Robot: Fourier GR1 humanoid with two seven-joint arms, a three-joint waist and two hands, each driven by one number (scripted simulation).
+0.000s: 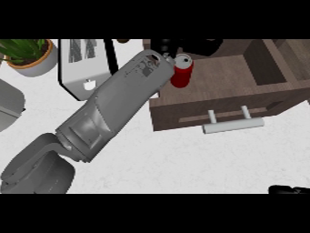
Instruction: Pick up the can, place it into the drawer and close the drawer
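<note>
White countertop [184,159] fills the lower frame. At upper right, a brown wooden drawer [278,86] stands pulled open, its pale bar handle [232,125] facing down-frame. Left forearm [117,104] crosses diagonally from lower left to the upper centre, where the red can [181,73] stands upright at the drawer's left wall. Left hand [165,45] is largely hidden; its grip cannot be judged. Potted plant [26,54] sits upper left.

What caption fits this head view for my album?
Left hand beside the red can in the open wooden drawer.
</note>
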